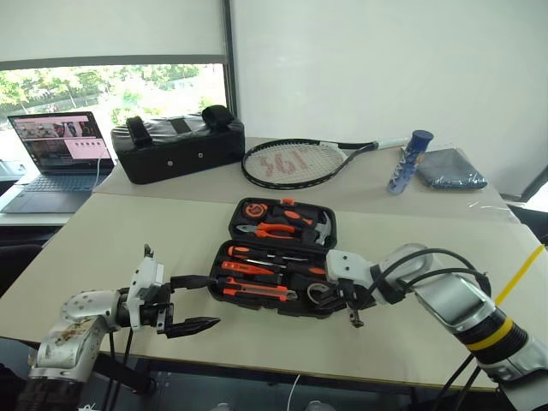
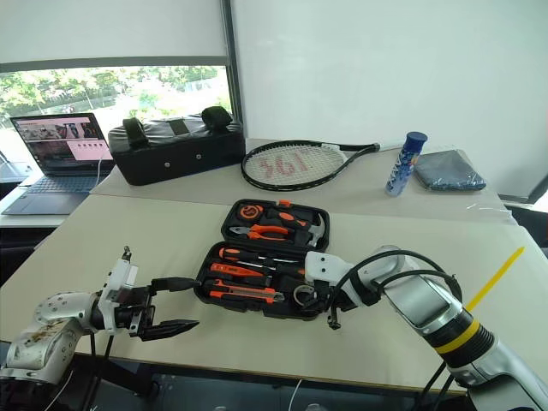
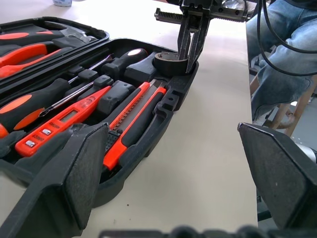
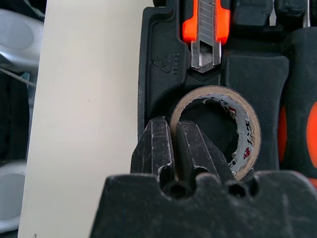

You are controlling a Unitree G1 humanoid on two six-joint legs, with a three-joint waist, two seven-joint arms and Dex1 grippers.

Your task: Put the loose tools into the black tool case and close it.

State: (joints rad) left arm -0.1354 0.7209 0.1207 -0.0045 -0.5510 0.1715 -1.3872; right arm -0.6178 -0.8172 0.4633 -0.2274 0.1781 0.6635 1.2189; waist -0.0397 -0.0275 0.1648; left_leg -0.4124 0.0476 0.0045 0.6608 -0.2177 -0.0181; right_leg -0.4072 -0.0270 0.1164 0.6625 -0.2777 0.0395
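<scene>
Both arms low, right gripper (image 4: 173, 148) pinching tape roll (image 4: 245, 129).

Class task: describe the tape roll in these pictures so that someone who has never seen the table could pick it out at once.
Start at the open black tool case lying mid-table, in front of the tennis racket. Go to the case's near half and its corner nearest the right gripper, which is shut on the roll's wall. The tape roll is the one round, hollow, dark ring among long orange-and-black tools, next to the utility knife.

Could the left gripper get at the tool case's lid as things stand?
Probably yes. The left gripper is open just beside the open tool case, with bare table between them; the right gripper, shut on the tape roll, sits at the opposite corner.
</scene>
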